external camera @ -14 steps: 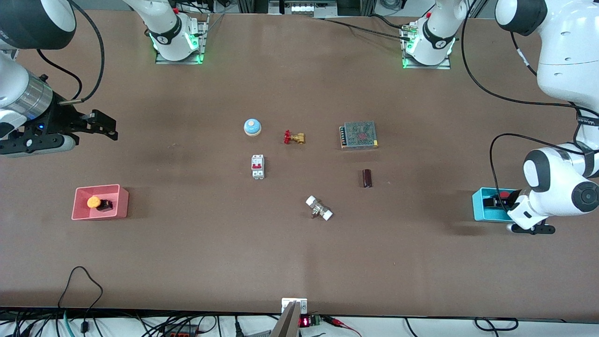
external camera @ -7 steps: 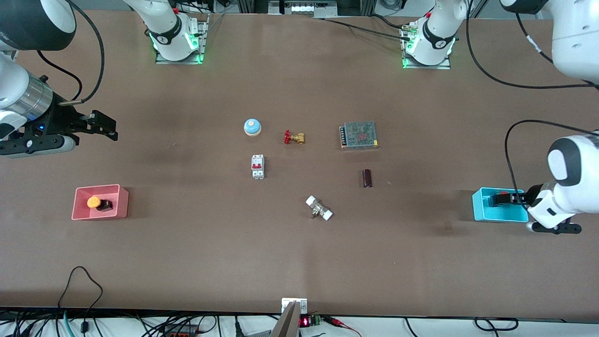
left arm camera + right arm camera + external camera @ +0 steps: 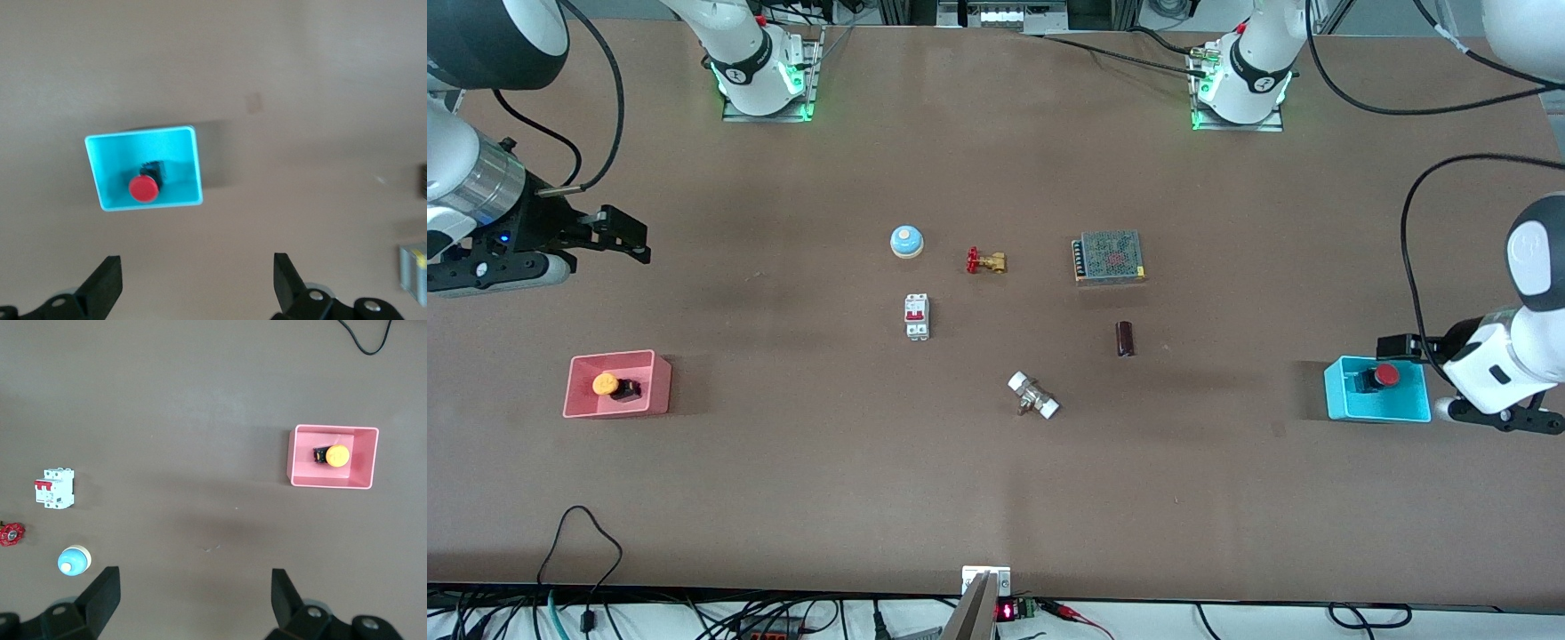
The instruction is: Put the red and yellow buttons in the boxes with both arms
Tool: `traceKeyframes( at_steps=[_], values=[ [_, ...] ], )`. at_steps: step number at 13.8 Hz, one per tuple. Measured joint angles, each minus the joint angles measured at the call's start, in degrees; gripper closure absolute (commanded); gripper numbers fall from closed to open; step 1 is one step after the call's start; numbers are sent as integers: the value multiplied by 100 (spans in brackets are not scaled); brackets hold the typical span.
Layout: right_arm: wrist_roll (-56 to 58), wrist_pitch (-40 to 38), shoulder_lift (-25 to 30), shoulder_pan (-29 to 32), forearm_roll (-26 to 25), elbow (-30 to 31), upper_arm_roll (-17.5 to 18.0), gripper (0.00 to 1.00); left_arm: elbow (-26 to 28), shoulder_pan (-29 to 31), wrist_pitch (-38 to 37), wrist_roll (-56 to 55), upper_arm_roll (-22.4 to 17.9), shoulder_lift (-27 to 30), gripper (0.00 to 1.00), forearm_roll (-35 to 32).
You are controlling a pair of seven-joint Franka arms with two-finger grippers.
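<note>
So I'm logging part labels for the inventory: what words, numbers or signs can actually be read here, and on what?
None can be read.
White circuit breaker with red switches: printing too small.
Grey mesh-topped power supply box: any label blurred.
Red digits on the small display at the table edge: lit, unreadable.
Round marks on the white arm bases: illegible.

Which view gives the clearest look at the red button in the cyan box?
The left wrist view: it looks straight down on the red button in the cyan box. The front view shows it small; the right wrist view misses it.
</note>
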State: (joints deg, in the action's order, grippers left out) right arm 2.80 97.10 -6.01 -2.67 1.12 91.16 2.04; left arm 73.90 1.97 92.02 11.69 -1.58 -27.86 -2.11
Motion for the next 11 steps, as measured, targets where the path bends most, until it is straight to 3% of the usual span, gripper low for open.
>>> traceKeyframes(
  at_steps=[4,6,11],
  values=[
    [-1,-18,-129,64,-9,-70,-73,0,-53,-383,-354,-57,7,596,0,1],
    [0,-18,-152,182,-10,-87,-79,0,221,-412,-307,-168,29,1021,0,1],
    [0,-24,-169,249,-10,-104,-72,0,2200,-407,781,-425,93,2499,0,0]
  ],
)
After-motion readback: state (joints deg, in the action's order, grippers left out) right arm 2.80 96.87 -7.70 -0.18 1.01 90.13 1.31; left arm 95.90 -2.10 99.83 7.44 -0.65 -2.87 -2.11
